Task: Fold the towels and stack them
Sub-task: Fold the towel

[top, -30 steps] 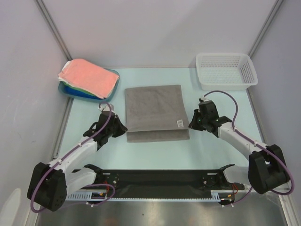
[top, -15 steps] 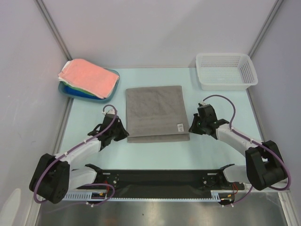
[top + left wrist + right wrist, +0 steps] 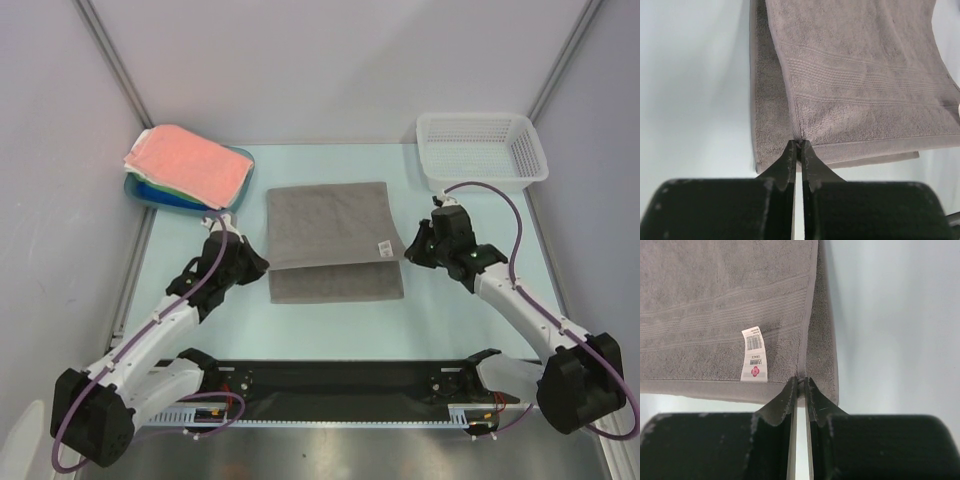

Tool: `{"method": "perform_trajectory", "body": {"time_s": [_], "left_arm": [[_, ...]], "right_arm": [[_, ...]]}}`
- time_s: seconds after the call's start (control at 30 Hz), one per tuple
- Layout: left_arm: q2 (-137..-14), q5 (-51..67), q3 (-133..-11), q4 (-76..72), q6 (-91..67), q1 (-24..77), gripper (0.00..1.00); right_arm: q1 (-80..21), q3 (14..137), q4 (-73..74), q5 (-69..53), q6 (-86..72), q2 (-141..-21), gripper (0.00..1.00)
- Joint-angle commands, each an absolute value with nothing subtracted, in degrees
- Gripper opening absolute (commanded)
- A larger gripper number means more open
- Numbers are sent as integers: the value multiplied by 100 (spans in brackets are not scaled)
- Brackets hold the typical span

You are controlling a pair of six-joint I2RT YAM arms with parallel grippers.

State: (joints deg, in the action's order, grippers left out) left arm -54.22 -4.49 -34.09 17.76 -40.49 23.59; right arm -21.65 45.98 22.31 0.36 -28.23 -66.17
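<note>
A grey towel [image 3: 333,240] lies mid-table, its upper layer lifted over the lower one. My left gripper [image 3: 258,263] is shut on the upper layer's near left corner, seen in the left wrist view [image 3: 799,143]. My right gripper [image 3: 408,250] is shut on its near right corner, seen in the right wrist view [image 3: 801,380] beside a small white tag [image 3: 753,354]. The lower grey layer [image 3: 335,286] sticks out at the near side. A salmon pink towel [image 3: 190,163] tops a stack of folded towels at the back left.
The stack sits in a blue plastic tray [image 3: 150,193] at the back left. A white perforated basket [image 3: 480,148] stands at the back right. Grey walls close the left, right and far sides. A black rail [image 3: 340,378] runs along the near edge.
Both grippers have moved up with the grey towel's near corners, lifting the upper layer's edge so the lower layer shows below it.
</note>
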Motion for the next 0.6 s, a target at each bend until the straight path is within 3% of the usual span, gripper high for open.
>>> {"method": "perform_trajectory", "body": {"time_s": [0.0,0.57], "left_arm": [[-5186,-800,-3595,2171,-3920,2338,0],[-5352,-598,-2831,1662,-4095,2347,0]], "right_arm": [[-2127,4790,2619,387,-2654,-6338,0],[-2215,3798,2014,62,-2856,-6530,0]]}}
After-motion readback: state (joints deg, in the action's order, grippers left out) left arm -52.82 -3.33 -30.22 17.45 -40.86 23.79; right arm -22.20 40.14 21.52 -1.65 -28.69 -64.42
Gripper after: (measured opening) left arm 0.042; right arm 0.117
